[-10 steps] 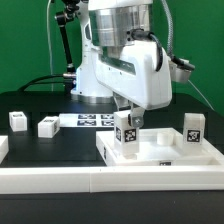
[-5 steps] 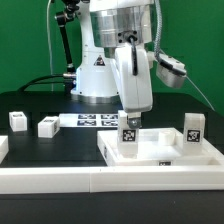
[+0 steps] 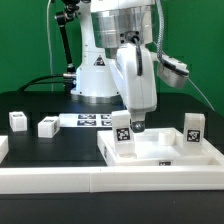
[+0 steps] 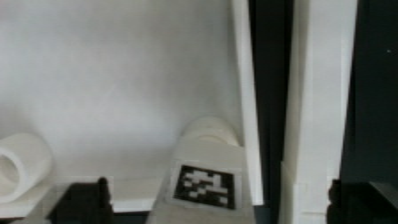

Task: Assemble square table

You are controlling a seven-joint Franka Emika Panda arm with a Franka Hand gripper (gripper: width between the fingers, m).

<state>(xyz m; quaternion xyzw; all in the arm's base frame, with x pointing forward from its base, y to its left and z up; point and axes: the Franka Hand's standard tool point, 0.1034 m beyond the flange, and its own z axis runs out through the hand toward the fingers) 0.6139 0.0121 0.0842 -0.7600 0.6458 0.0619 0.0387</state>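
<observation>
From my screen, the gripper [image 3: 135,123] hangs over the square tabletop [image 3: 168,150], a smooth white plastic slab. Its dark fingers [image 4: 84,197] are spread wide, clear of the upright leg [image 3: 124,143] between them. That leg is a short, blocky white piece with a black-and-white tag, and it stands on the slab's corner toward the exterior view's left. A second leg [image 3: 192,130], also tagged, stands at the slab's opposite end; I cannot tell whether it rests on the slab. A third leg [image 3: 47,126] and a fourth leg [image 3: 18,120] sit on the matte black table [image 3: 60,150], well off the slab to the exterior view's left.
</observation>
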